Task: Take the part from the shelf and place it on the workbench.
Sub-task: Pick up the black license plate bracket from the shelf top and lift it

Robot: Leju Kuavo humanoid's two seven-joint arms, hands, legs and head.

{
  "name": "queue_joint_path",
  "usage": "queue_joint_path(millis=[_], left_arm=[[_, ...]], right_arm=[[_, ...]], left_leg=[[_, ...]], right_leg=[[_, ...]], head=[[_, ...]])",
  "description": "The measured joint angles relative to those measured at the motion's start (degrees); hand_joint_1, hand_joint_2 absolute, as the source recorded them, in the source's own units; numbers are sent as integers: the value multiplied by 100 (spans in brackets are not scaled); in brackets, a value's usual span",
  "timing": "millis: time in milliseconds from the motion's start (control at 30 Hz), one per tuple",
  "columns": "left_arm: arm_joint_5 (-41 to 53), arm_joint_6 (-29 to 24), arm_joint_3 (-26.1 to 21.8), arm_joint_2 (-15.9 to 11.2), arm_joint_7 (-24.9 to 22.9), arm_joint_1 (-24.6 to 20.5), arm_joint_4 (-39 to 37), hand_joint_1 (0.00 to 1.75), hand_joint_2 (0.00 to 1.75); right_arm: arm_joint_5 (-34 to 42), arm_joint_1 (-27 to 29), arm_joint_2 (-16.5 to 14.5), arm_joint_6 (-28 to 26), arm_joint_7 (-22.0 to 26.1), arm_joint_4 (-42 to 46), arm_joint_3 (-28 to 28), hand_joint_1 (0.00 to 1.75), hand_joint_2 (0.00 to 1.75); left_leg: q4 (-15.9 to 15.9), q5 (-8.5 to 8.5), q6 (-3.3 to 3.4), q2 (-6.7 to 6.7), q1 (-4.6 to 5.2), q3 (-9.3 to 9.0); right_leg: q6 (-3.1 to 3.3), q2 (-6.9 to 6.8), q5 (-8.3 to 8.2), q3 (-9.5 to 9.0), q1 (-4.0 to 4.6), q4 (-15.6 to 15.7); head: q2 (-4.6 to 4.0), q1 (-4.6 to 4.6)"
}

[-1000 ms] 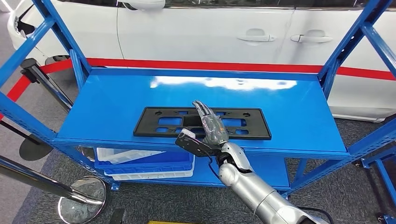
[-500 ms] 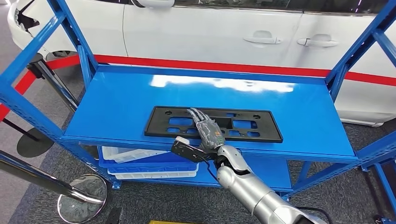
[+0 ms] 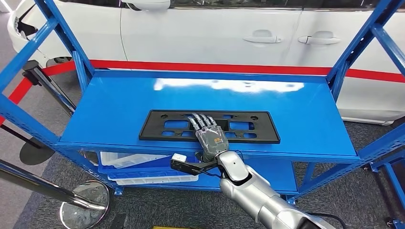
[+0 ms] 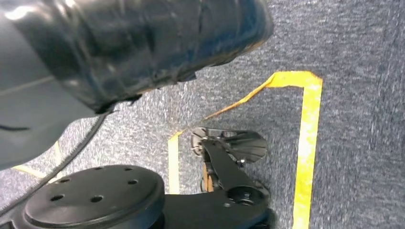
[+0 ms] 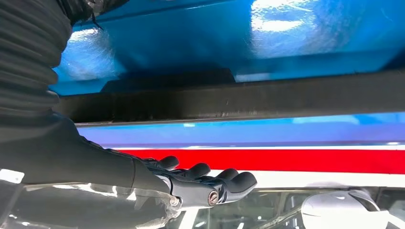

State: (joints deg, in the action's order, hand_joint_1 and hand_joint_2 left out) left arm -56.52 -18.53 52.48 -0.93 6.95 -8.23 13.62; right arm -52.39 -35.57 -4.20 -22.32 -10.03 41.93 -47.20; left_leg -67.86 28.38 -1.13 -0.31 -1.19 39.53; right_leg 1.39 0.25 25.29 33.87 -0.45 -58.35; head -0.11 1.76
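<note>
The part is a flat black plate with cut-outs, lying near the front edge of the blue shelf top. My right hand lies palm down on the middle of the plate, fingers stretched out across it. Its wrist camera sticks out sideways below the shelf's front edge. In the right wrist view the dark fingers reach out straight beside the plate's black edge. The left wrist view shows a dark glossy bulk of my left hand over grey carpet; its fingers are hidden.
Blue uprights frame the shelf at both ends. White and blue bins sit on the lower level. A white car stands close behind. A chrome stanchion base and rail are at the lower left.
The camera swayed a little. My right hand has turned from a tilted pose to flat, palm down, on the plate, and its wrist camera has dropped below the shelf edge. The plate has not moved.
</note>
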Motion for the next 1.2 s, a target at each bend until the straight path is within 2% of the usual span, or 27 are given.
queue_joint_path(millis=[67,100,200,233,300,367,400,433,467,533,567,600,667,733,767,800,867,900,933,967,1033,1067,1100,1133,1200], left_arm=[[0,1,2,-9,1,-8,-1,0,0],[-1,2,4,-9,1,-9,-1,0,0],[-4,2,15,-7,0,4,-1,0,0],[-4,2,19,-7,1,7,-1,0,0],[-7,2,25,-12,4,8,-2,0,0],[-13,2,28,-17,8,15,-7,0,0],[-16,2,29,-18,9,22,-9,0,0],[-20,1,30,-18,10,29,-11,0,0],[-23,1,31,-18,12,34,-11,0,0],[-34,0,33,-16,18,38,-11,0,0],[-41,0,34,-13,22,38,-11,0,0],[-50,-1,34,-10,26,40,-11,0,0],[-58,-2,35,-7,32,45,-11,0,0],[-60,-5,36,-11,34,51,-13,0,0],[-61,-6,36,-14,34,52,-13,0,0],[-62,-7,37,-16,34,53,-14,0,0],[-63,-7,40,-16,35,59,-14,0,0],[-63,-7,41,-16,35,64,-14,0,0],[-64,-7,42,-16,34,70,-14,0,0],[-64,-8,42,-20,34,77,-14,0,0],[-66,-11,42,-32,34,85,-14,0,0],[-66,-11,42,-37,35,83,-14,0,0],[-65,-11,42,-38,36,79,-14,0,0],[-65,-11,43,-38,36,77,-14,0,0],[-65,-11,44,-38,35,79,-14,0,0]], right_arm=[[-109,-7,1,-51,-49,-27,-9,0,175],[-161,-10,2,-72,-72,-38,-10,0,175],[-293,-9,7,-100,-138,-78,-12,0,175],[-326,-7,11,-114,-163,-94,-12,0,175],[-376,0,23,-155,-219,-126,-12,0,175],[-405,21,36,-199,-273,-161,-12,0,175],[-412,36,40,-222,-299,-179,-12,0,175],[-417,47,43,-244,-327,-196,-12,0,175],[-420,53,44,-267,-356,-212,-11,0,175],[-418,52,44,-307,-410,-237,-3,0,175],[-413,50,44,-328,-432,-247,5,0,175],[-408,50,44,-344,-449,-257,17,0,175],[-396,52,44,-363,-468,-277,42,0,175],[-389,53,39,-368,-475,-290,58,0,175],[-388,52,37,-369,-478,-297,63,0,175],[-388,54,33,-369,-481,-304,70,0,175],[-388,60,32,-369,-487,-324,83,0,175],[-388,64,31,-370,-489,-333,87,0,175],[-388,66,31,-371,-489,-342,90,0,175],[-388,66,31,-372,-490,-349,94,0,175],[-388,64,31,-378,-490,-357,105,0,175],[-388,61,31,-382,-490,-360,116,0,175],[-388,59,32,-385,-490,-363,126,0,175],[-389,59,32,-386,-491,-367,134,0,175],[-389,61,37,-386,-498,-379,140,0,175]], left_leg=[[652,-207,13,-7,-9,-326],[799,-220,41,-12,-7,-399],[828,-214,163,-10,5,-410],[837,-224,200,-5,6,-412],[851,-241,272,5,11,-412],[850,-241,304,9,33,-405],[850,-241,307,10,43,-404],[849,-241,307,8,50,-405],[849,-241,307,4,55,-410],[848,-240,303,-5,57,-423],[843,-238,293,-9,64,-421],[844,-242,273,-10,64,-415],[861,-258,216,-10,63,-407],[836,-227,156,-8,61,-390],[709,-138,129,-6,62,-338],[467,6,104,-3,59,-232],[-250,348,59,-1,37,88],[-535,437,38,0,23,223],[-650,431,20,0,10,278],[-536,315,4,1,-4,220],[169,-29,-19,2,-32,-137],[515,-141,-14,-1,-29,-315],[735,-190,11,-6,-25,-429],[827,-181,45,-10,-16,-473],[838,-196,137,-9,1,-469]], right_leg=[[-59,14,44,23,8,-66],[-90,23,57,37,18,-90],[-161,46,77,65,31,-117],[-183,43,135,95,25,-184],[-221,32,423,297,10,-639],[-237,27,763,628,4,-1380],[-237,27,825,743,4,-1632],[-230,27,782,767,4,-1687],[-213,27,641,683,7,-1519],[-146,26,285,312,25,-778],[-117,26,177,151,44,-436],[-94,25,132,54,65,-221],[-76,27,131,20,94,-102],[-38,13,91,-30,58,-39],[-10,0,67,-59,36,-2],[13,-15,48,-85,17,27],[37,-35,42,-86,22,32],[38,-39,43,-84,23,30],[37,-40,45,-85,21,26],[30,-36,50,-86,15,16],[-12,-22,79,-83,-4,-29],[-45,-10,101,-72,1,-64],[-79,2,115,-60,8,-87],[-111,16,120,-49,20,-97],[-169,43,100,-40,23,-79]], head=[[0,4],[0,1],[0,-12],[0,-17],[0,-33],[0,-41],[0,-40],[0,-40],[0,-41],[0,-42],[0,-39],[0,-38],[0,-37],[0,-36],[0,-28],[0,-19],[0,-7],[0,-7],[0,-8],[0,-7],[0,-7],[1,-2],[1,-4],[1,-6],[0,-11]])
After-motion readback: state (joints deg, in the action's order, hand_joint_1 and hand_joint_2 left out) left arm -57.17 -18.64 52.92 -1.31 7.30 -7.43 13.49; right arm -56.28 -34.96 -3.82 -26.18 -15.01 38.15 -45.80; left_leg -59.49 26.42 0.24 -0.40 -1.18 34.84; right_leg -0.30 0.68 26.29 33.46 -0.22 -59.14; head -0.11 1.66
